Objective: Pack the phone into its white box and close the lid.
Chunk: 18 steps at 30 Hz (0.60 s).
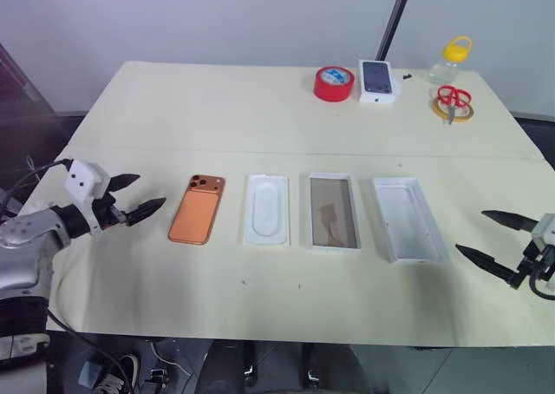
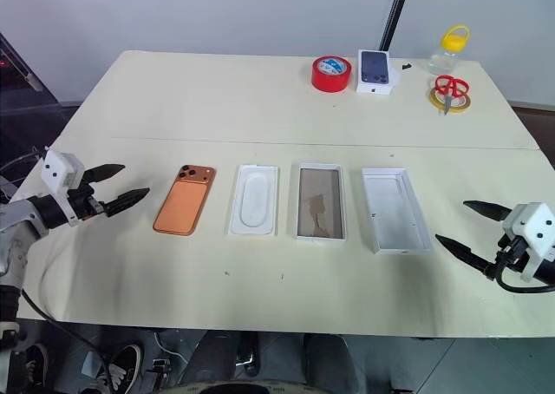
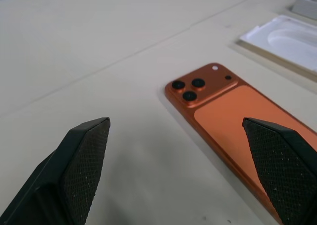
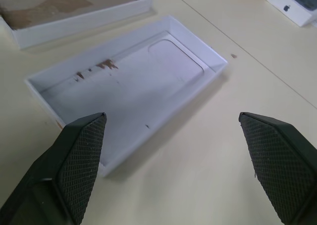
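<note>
Nothing is packed yet. On the counter (image 1: pixel 286 108) four pieces lie in a near row: the phone (image 1: pixel 197 208) at the left, camera side up; a white insert (image 1: pixel 266 208) just right of it; then the box (image 1: pixel 334 212) with its brownish floor; then the lid (image 1: pixel 408 219), open side up.

The left pincer (image 1: pixel 134 196) stands with fingers wide apart and empty, just left of the phone and aimed at it. The right pincer (image 1: pixel 494 240) is likewise spread and empty, right of the lid.

The first step looks to be lifting the phone. It lies flat and thin, so the fingers should straddle its long edges low against the counter, close gently, and carry it level over the insert to the box.
</note>
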Motion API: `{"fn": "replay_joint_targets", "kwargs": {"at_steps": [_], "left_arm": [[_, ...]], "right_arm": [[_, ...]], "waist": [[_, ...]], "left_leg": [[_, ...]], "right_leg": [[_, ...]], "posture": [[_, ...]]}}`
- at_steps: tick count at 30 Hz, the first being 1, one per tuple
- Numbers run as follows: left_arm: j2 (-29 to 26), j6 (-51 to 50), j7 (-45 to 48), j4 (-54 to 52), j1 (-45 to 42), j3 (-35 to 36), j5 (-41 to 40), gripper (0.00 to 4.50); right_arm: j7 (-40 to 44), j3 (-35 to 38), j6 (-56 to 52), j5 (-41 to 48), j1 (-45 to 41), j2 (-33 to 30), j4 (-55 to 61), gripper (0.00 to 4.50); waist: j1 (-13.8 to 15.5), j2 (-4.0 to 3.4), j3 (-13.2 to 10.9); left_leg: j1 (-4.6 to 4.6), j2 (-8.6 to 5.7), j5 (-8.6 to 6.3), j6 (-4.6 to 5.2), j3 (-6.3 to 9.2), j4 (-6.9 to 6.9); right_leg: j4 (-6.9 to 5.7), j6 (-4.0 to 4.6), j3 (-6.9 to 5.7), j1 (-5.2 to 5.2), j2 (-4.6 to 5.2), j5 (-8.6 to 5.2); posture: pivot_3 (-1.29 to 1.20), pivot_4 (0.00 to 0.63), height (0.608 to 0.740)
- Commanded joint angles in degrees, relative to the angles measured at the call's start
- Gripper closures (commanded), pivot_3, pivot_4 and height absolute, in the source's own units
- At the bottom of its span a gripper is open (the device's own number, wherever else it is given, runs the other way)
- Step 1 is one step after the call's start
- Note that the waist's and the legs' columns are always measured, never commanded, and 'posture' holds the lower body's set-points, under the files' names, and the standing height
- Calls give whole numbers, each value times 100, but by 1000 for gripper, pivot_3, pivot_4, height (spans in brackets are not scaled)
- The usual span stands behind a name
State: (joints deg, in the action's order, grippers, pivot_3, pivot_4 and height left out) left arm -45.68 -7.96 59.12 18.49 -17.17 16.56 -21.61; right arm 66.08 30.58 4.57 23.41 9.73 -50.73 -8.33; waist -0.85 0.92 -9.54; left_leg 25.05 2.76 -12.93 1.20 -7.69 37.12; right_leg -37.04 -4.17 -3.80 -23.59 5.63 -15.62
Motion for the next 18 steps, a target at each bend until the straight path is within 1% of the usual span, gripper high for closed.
{"fn": "replay_joint_targets", "kwargs": {"at_steps": [1,5,8,10,13,14,17,18], "left_arm": [[-161,58,25,74,-263,23,47,0],[-15,33,-225,57,-476,-10,110,0],[115,-325,-370,-169,-589,-85,20,0],[172,-797,-497,-364,-622,-164,-37,0],[297,-1679,-611,-905,-609,-228,-394,0],[333,-1841,-695,-1076,-595,-279,-396,0],[602,-2539,-1224,-1753,-568,-570,-376,0],[689,-2965,-1390,-2011,-573,-648,-482,0]], "right_arm": [[-78,26,-97,90,-18,0,254,18],[-187,-30,-277,121,-108,0,328,18],[-228,-93,-337,103,-228,13,334,18],[-202,-166,-344,98,-308,8,369,18],[-146,-327,-396,159,-402,-6,684,18],[-157,-384,-428,168,-423,-6,820,18],[-278,-649,-625,246,-657,56,1330,18],[-326,-760,-664,228,-741,82,1487,18]], "waist": [[1,0,0],[2,0,0],[6,0,0],[5,0,0],[4,0,-1],[4,0,-1],[3,-3,1],[3,-2,1]], "left_leg": [[0,0,0,0,0,0],[1,-1,0,0,0,0],[1,-1,0,1,-1,1],[1,-2,1,1,-1,1],[1,-1,2,3,-1,2],[1,-1,4,6,-1,2],[1,-1,11,14,-1,4],[1,-1,11,15,-1,6]], "right_leg": [[0,0,0,0,0,0],[0,0,0,0,0,0],[0,0,0,2,0,0],[0,-1,0,4,-1,0],[-2,-1,-1,4,-3,1],[-2,-2,-1,4,-3,1],[-4,-3,0,6,-5,1],[-4,-3,0,8,-6,1]], "posture": [[0,150,733],[0,150,733],[0,150,733],[0,150,733],[0,150,733],[0,150,733],[0,150,733],[0,150,733]]}}
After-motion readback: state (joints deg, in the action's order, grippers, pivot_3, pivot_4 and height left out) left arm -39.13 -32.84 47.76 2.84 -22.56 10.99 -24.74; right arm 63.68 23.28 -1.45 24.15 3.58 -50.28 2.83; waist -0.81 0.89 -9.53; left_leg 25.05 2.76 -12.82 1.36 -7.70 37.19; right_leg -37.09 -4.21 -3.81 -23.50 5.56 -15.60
